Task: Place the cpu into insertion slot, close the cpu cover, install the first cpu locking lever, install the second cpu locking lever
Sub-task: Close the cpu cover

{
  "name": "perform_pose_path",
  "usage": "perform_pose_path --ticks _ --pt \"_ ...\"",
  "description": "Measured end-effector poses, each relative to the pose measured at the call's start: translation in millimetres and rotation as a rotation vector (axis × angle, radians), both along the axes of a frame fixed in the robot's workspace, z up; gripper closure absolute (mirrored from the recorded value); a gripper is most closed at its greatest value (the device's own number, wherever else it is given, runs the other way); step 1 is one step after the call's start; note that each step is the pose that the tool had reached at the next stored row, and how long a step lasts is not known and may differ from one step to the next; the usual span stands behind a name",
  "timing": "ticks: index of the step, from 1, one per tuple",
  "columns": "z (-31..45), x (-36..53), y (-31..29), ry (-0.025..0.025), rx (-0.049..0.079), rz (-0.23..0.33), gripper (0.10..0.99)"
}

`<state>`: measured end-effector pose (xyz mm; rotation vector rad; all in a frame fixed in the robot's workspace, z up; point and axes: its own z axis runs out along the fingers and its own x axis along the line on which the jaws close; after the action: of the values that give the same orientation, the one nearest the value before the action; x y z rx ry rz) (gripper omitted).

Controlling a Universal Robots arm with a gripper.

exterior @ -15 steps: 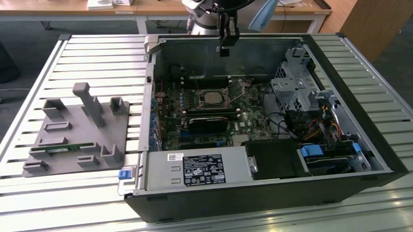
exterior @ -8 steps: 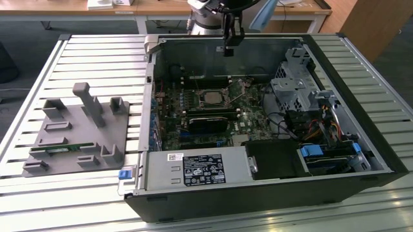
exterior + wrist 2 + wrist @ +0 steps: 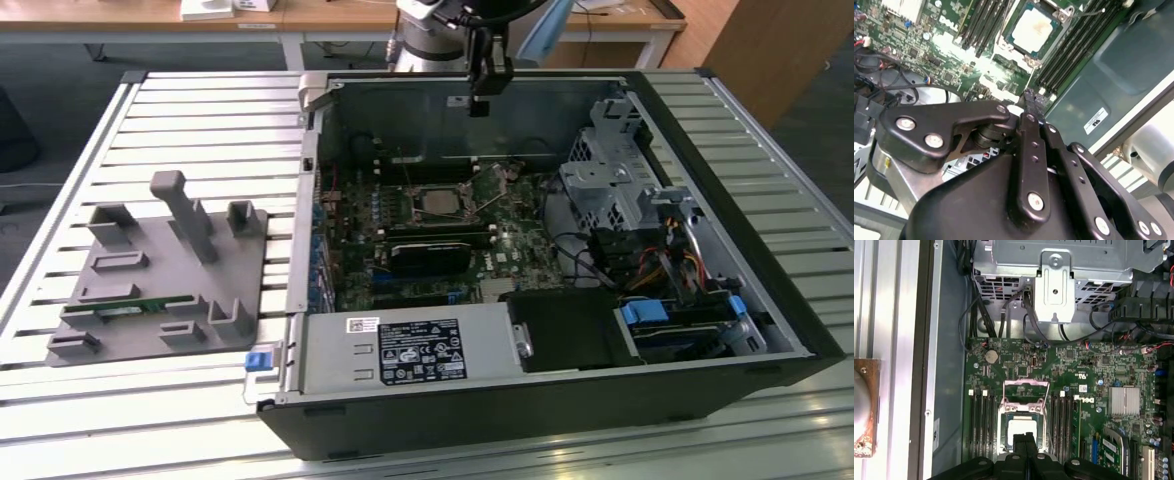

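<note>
Stands at twelve o'clock of the exterior view as a pale grey arm (image 3: 424, 38), with the black end effector (image 3: 481, 104) hanging straight down below it, tip lowest. Holds two slim fingers (image 3: 1018, 452) pressed flat against each other along their length, seen in the first wrist view. Spreads black linkage bars (image 3: 949, 124) to either side behind the tip, with silver bolt heads (image 3: 1035, 201) at the pivots.

The silver-topped cpu (image 3: 1021, 427) lies flat in the insertion slot (image 3: 1001, 435).
</note>
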<state>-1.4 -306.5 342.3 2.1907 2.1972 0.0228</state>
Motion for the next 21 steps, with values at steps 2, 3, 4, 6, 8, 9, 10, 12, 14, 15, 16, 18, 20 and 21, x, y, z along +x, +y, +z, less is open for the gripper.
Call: perform_pose_path --ticks 2,3,4,6,8,9,10,12,14,15,16,18,20,21 --pt "-0.1 0.7 0.0 0.0 0.0 0.0 0.98" --pt "-0.3 1.0 0.0 0.0 0.0 0.0 0.98" --pt "-0.4 1.3 0.1 0.0 0.0 0.0 0.98" --pt "-0.9 2.1 0.0 0.0 0.0 0.0 0.98" --pt "-1.2 2.9 0.0 0.0 0.0 0.0 0.98" --pt "-1.3 3.2 0.0 0.0001 0.0 0.0 0.98" --pt "-1.4 3.5 0.0 0.0 0.0 0.0 0.98" --pt "-1.6 4.2 0.0 0.0 0.0 0.0 0.98" --pt "-1.8 4.9 0.0 0.0 0.0 0.0 0.98" --pt "-2.0 5.5 0.0 0.0 0.0 0.0 0.98" --pt "-2.4 6.1 0.0 -0.0001 0.0 0.0 0.98" --pt "-3.7 7.2 0.0 -0.0001 0.0 0.0 0.98" --pt "-6.4 8.7 0.0 0.0 0.0 0.0 0.98" --pt "-8.3 9.6 0.0 0.0 0.0 0.0 0.98"
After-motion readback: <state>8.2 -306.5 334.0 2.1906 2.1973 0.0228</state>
